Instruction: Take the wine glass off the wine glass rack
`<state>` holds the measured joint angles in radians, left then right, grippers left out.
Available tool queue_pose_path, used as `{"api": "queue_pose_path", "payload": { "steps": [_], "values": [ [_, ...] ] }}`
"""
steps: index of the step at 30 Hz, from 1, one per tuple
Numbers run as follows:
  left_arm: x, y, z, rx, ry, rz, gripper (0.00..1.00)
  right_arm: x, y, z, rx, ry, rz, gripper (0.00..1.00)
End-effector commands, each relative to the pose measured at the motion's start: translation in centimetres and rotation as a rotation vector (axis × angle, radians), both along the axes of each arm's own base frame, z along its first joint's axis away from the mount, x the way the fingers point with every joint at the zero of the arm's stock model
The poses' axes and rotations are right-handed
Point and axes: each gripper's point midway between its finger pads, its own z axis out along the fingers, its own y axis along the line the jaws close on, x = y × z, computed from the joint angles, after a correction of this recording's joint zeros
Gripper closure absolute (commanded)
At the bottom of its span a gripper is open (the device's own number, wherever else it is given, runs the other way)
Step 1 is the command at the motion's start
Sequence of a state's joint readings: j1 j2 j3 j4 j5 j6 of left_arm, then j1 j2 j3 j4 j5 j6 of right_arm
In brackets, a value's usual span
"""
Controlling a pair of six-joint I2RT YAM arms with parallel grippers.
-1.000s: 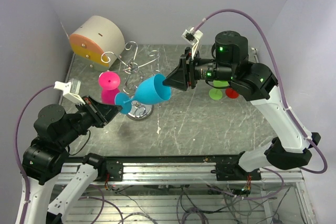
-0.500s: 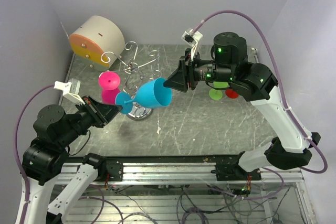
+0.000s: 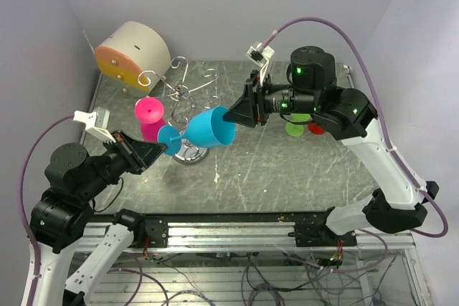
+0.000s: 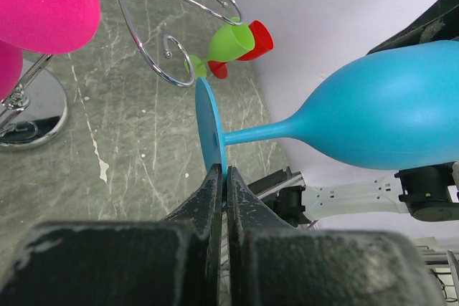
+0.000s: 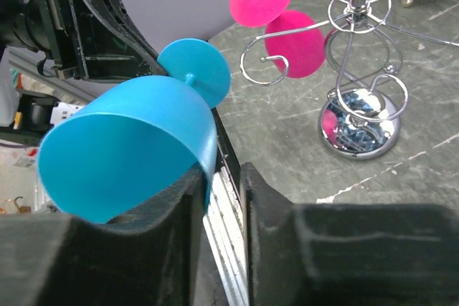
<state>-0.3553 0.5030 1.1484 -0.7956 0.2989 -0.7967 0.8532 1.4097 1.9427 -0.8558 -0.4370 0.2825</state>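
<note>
Arms are stretched inward from both sides above a grey marbled table [image 3: 287, 170], and a blue wine glass [image 3: 208, 125] is held in the air between them, lying almost on its side. The left arm is angled up from the near left corner, and the left gripper [image 4: 224, 171] is closed to a thin slit on the bottom edge of the glass's flat round foot. The right arm is bent at the elbow and reaches back towards the middle, and the right gripper [image 5: 222, 170] is closing on the rim of the bowl, one finger inside and one outside. The glass is matte and opaque, with a thin stem and a deep rounded bowl whose open mouth is turned towards the right arm. It is held in front of the rack [image 3: 188, 93], a silver wire stand with curled hooks and a shiny round base. In the right wrist view a gap is seen between the foot and the nearest hook. A pink glass [image 3: 149, 111] is hung on the rack's left side. A green glass [image 3: 294, 129] and a red glass [image 3: 316, 127] are seen on the table beneath the right arm.
</note>
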Motion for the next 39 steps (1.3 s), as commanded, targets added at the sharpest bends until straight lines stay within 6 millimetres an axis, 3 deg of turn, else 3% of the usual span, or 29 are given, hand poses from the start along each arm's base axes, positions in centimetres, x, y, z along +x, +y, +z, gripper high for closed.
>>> {"api": "queue_pose_path", "payload": {
  "steps": [1,3,4,14,22,25,28,32,35,39],
  "values": [
    [-0.3,-0.4,1.9,-0.026,-0.066,-0.03,0.93,-0.5,0.8,0.7,0.042,-0.007,0.039,0.82],
    [-0.3,-0.4,1.9,-0.026,-0.067,-0.03,0.93,-0.5,0.9,0.9,0.048,-0.006,0.041,0.99],
    [-0.3,-0.3,1.8,-0.023,-0.066,-0.026,0.93,-0.2,0.8,1.0,0.047,-0.012,0.022,1.0],
    [0.5,0.9,-0.1,0.046,-0.015,0.049,0.63,2.9,-5.7,6.6,0.056,-0.215,-0.332,1.0],
    [0.4,2.8,-0.8,0.111,-0.045,0.13,0.61,5.5,-11.0,9.7,0.053,-0.332,-0.623,1.0],
    [0.3,4.3,-1.5,0.157,-0.064,0.196,0.62,7.7,-13.7,9.8,0.013,-0.373,-0.815,1.0],
    [0.4,5.7,-2.7,0.192,-0.065,0.266,0.62,10.1,-15.4,8.4,-0.08,-0.401,-0.973,1.0],
    [0.6,7.3,-3.7,0.225,-0.077,0.346,0.63,14.8,-15.5,4.7,-0.232,-0.345,-1.029,1.0],
    [0.3,8.3,-3.8,0.226,-0.093,0.39,0.63,19.4,-16.3,0.2,-0.302,-0.208,-0.98,1.0],
    [-0.3,9.5,-3.3,0.223,-0.129,0.442,0.63,23.6,-17.2,-6.2,-0.385,-0.014,-0.939,1.0]
  ]
}}
